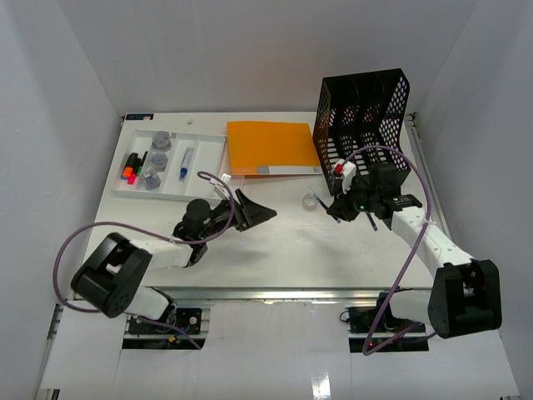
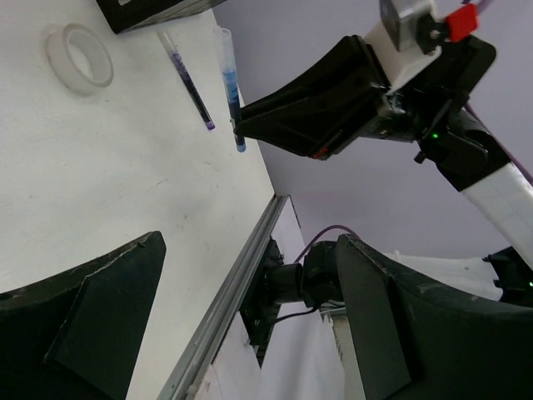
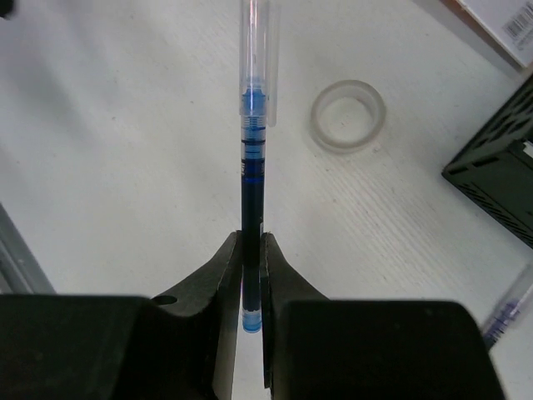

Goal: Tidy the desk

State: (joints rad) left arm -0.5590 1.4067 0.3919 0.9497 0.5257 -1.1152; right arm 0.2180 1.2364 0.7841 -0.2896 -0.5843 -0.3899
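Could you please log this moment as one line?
right end effector: shut on blue pen | left end effector: open, empty | tape: on desk

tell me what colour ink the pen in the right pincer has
Blue; the pen shows best in the right wrist view.

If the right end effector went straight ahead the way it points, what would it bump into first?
Probably the desk: the right end effector holds a blue pen out front, aimed at bare surface beside the tape roll. Depth is unclear.
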